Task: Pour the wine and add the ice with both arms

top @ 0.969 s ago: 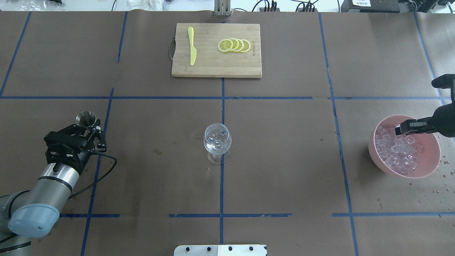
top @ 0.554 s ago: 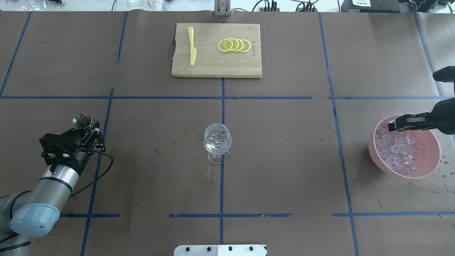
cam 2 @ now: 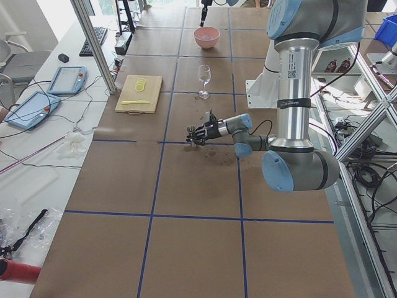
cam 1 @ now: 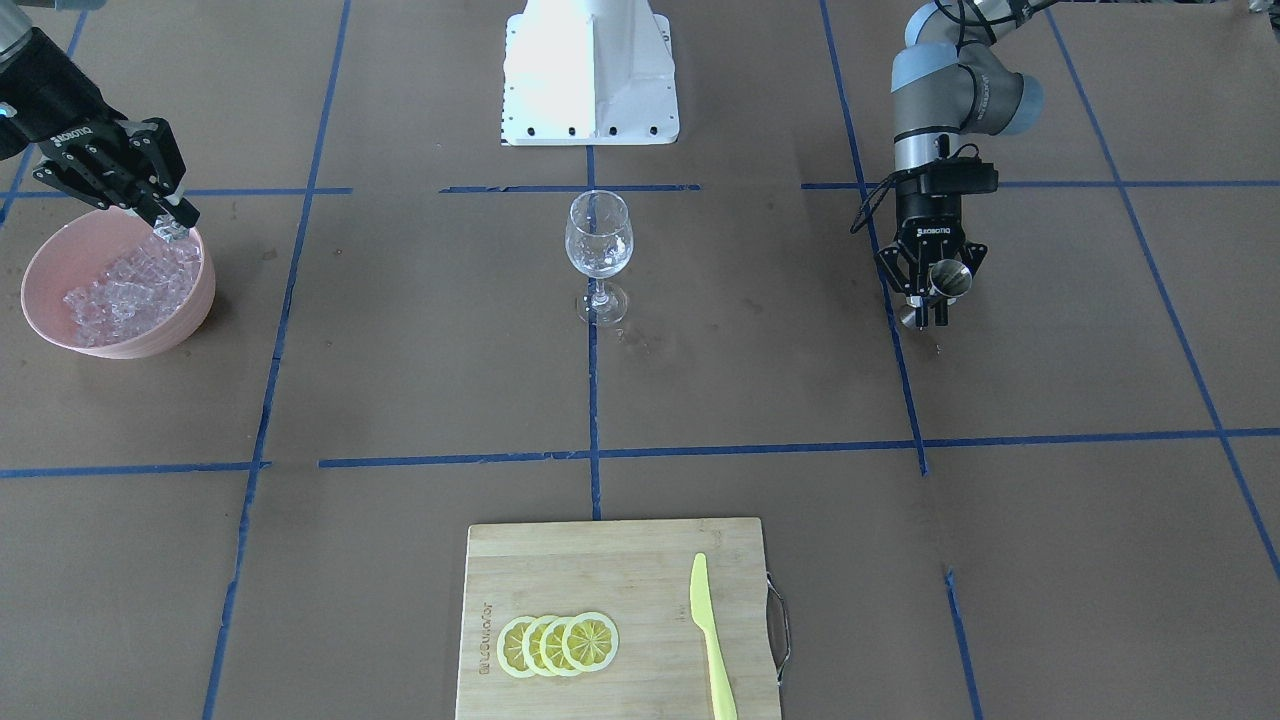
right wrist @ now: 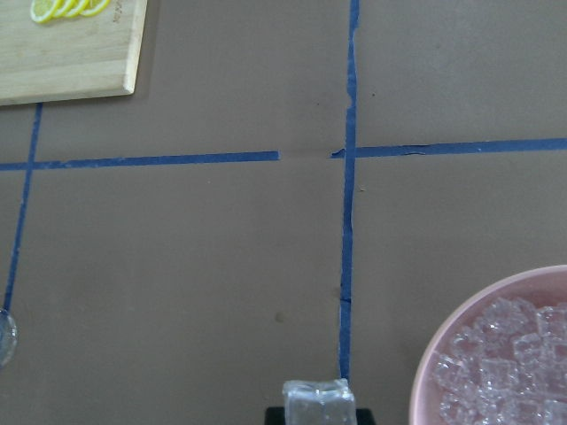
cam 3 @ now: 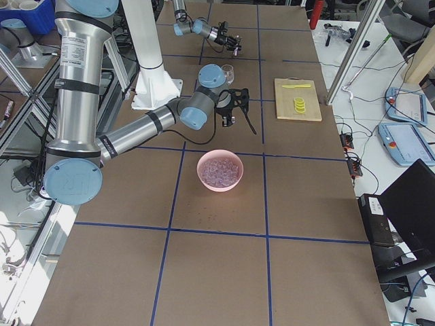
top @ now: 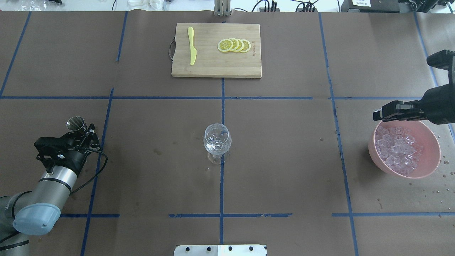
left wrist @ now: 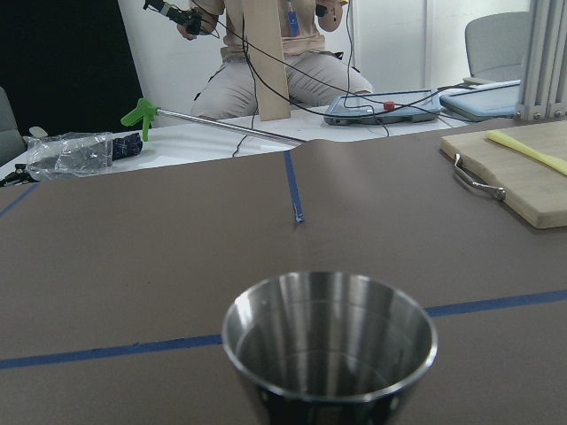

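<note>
Right claw (cam 1: 173, 228) is clamping one ice cube (right wrist: 319, 403) just above the pink bowl (top: 372, 156), likely for carrying to the wine glass (top: 217, 138).
Left claw (cam 1: 932, 305) is gripping a steel jigger (left wrist: 328, 341) upright, well aside, seemingly emptied; the bowl is holding heaped ice (top: 400, 149); wine is too faint to confirm.

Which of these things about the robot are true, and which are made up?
The right gripper holds an ice cube. True.
The left gripper holds the glass. False: it holds a metal cup; the glass stands alone.
Lemon slices lie on the board. True.
The bowl is empty. False: it holds ice.
</note>
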You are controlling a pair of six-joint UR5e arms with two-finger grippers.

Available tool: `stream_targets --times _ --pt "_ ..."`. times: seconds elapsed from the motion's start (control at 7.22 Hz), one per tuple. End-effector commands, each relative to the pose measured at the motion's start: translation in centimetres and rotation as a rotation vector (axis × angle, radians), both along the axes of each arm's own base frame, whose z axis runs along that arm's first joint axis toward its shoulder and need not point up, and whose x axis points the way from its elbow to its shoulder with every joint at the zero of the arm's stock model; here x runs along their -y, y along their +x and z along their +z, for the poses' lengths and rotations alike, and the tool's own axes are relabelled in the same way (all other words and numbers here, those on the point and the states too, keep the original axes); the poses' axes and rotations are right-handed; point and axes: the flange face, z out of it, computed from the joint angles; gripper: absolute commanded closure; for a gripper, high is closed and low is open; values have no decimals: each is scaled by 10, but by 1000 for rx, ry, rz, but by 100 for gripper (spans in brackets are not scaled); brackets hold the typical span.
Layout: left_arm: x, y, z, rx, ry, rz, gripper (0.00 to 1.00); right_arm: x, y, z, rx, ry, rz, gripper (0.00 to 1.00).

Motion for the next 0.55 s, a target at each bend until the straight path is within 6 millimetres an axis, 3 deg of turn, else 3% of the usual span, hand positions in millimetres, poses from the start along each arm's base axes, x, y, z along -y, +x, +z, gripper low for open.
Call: stream_targets --times 0.0,0.42 --pt "1 -2 2 -64 -9 -50 100 1 -1 -4 7 3 4 100" --pt "1 -1 3 -59 -5 -55 98 2 -1 -6 10 7 4 100"
